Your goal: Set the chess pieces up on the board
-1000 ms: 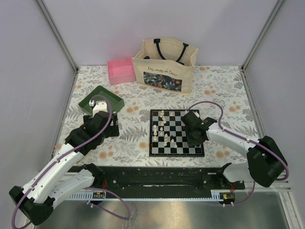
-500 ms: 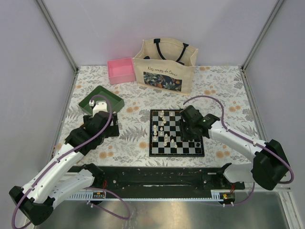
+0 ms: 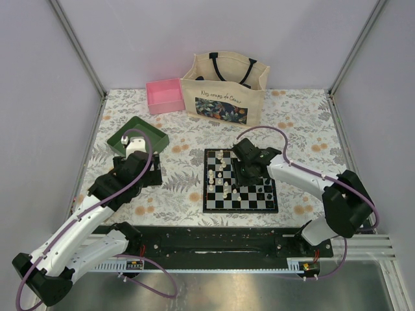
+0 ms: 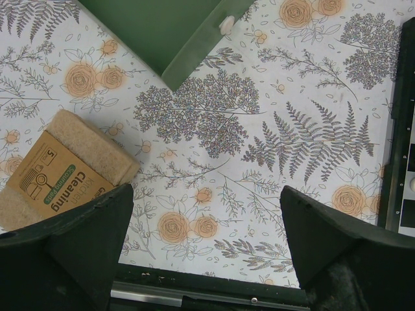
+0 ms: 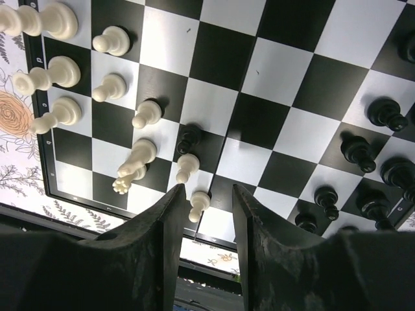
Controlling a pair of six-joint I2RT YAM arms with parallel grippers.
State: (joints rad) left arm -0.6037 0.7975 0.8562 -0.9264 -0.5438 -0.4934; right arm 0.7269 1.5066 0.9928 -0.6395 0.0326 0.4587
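Right gripper (image 3: 241,173) swung from the right edge of the chessboard (image 3: 249,202) to its middle. Cream pieces (image 3: 224,180) stand left, black pieces (image 3: 264,192) right. Green tray (image 3: 152,136), pink box (image 3: 165,95), canvas tote bag (image 3: 224,91) sit beyond; contents I can't read. Left wrist: left gripper (image 4: 207,240) spread wide over floral cloth (image 4: 259,97), packaged scouring pad (image 4: 65,168) nearby. Right wrist: fingers (image 5: 162,233) slightly parted, pinching nothing, cream pawn (image 5: 198,204) in the gap.
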